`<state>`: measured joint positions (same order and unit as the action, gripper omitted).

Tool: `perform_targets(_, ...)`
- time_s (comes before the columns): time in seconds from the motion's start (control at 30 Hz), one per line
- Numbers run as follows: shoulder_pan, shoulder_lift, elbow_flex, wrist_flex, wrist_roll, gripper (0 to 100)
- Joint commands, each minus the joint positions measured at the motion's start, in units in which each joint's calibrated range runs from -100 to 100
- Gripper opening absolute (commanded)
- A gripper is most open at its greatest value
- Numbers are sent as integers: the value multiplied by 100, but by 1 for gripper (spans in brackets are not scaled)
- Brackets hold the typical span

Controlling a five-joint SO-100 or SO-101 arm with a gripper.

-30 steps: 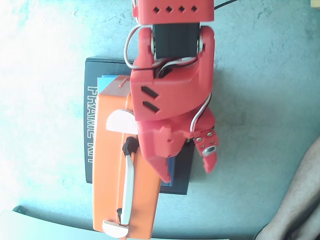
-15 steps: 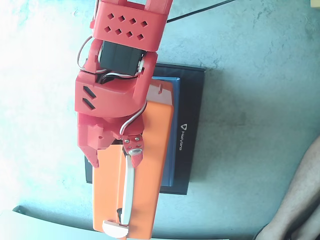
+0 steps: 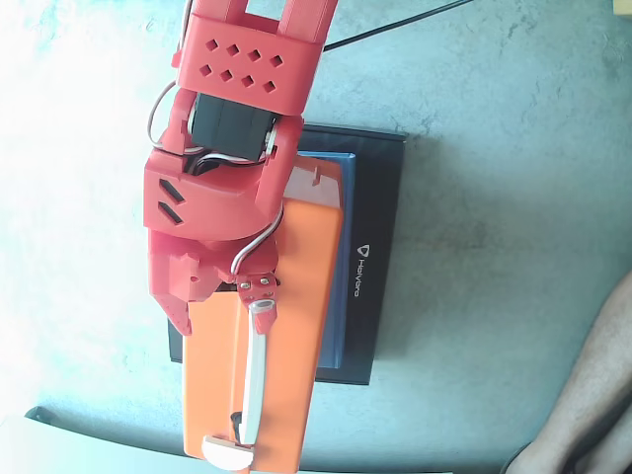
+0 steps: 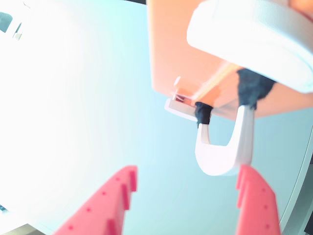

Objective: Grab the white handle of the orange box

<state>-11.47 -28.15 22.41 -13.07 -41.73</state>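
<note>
The orange box [image 3: 296, 296] lies lengthwise on a black case in the fixed view. Its white handle [image 3: 257, 370] runs along the box's middle, ending at a white foot [image 3: 225, 451]. My red gripper [image 3: 222, 308] reaches down from the top and is open, with its tips at the handle's upper end. In the wrist view the handle [image 4: 225, 159] is a white U hanging from the orange box [image 4: 176, 49], just beyond my gripper [image 4: 187, 171]. It sits close to the right finger [image 4: 257, 203], and the left finger [image 4: 105, 208] is well apart from it.
The black case [image 3: 373, 197] with a white logo lies under the box on a pale grey-blue table. A black cable [image 3: 395, 25] runs off at the top. A person's limb [image 3: 592, 385] shows at the right edge. A dark edge [image 3: 99, 427] crosses the bottom left.
</note>
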Motion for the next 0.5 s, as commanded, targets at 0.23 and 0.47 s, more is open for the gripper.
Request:
perform_targets(0.23, 58, 1369, -1413, 72, 122, 24)
perform_targets(0.47, 136, 1655, -1856, 64, 122, 24)
